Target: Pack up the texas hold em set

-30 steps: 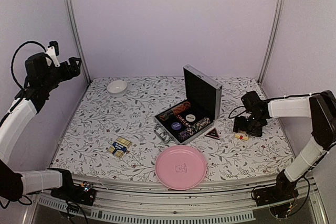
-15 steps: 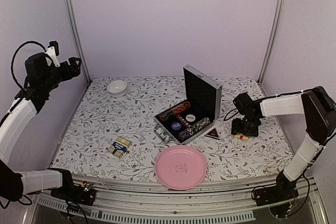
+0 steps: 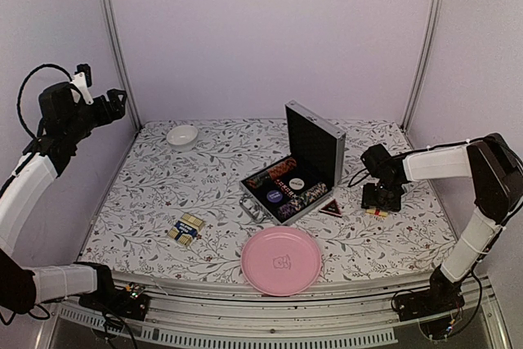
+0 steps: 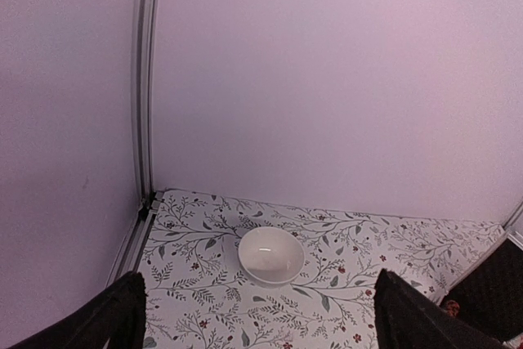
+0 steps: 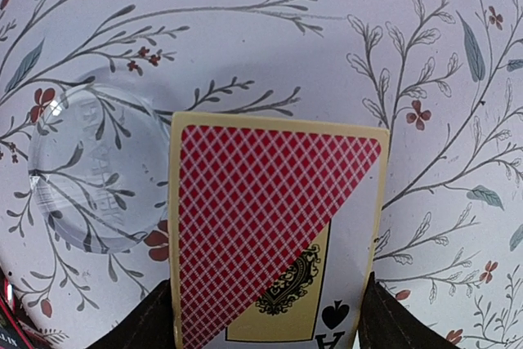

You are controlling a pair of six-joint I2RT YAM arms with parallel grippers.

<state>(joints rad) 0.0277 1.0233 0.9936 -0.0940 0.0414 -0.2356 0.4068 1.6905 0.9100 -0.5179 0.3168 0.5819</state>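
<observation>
The right gripper [image 3: 377, 202] has slid in toward the open case [image 3: 298, 173] and straddles the red card deck [image 5: 278, 226] on the desk [image 3: 163, 194] beside it, though whether it grips yet cannot be told, while the left gripper [image 3: 117, 104] hangs released; the blue deck [image 3: 183, 232] and clear button [image 5: 94, 169] lie unpacked

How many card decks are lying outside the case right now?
2: a red-backed deck on the table right of the case, between the fingers of the right tool; a blue-and-yellow deck front left. More may be hidden inside the case.

"A" and spade on card deck [image 5: 278, 226]
</observation>
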